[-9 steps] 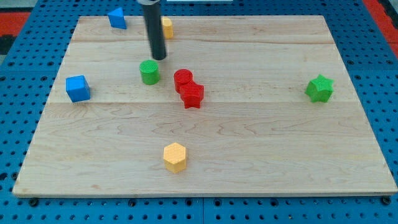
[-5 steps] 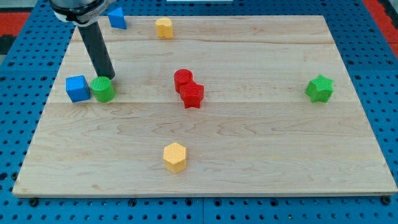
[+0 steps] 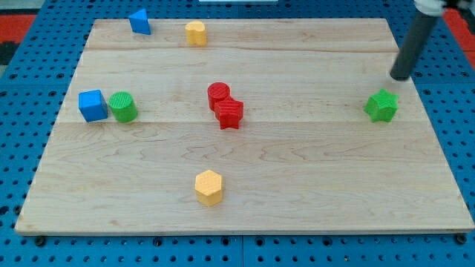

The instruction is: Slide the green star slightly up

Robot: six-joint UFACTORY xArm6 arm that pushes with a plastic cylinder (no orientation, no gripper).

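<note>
The green star [image 3: 381, 106] lies near the board's right edge, about mid-height. My tip [image 3: 400, 76] stands just above and slightly right of the star, a small gap apart from it. The dark rod rises from there toward the view's top right corner.
A green cylinder [image 3: 122, 107] touches a blue cube [image 3: 93, 105] at the left. A red cylinder [image 3: 219, 95] and a red star [image 3: 229, 114] sit together at centre. A yellow hexagon [image 3: 208, 187] lies low at centre. A blue block [image 3: 139, 21] and a yellow block [image 3: 196, 33] sit at the top.
My tip pushed the green cylinder left against the blue cube, then swung across the board to the right, ending just above the green star. The star has not moved.
</note>
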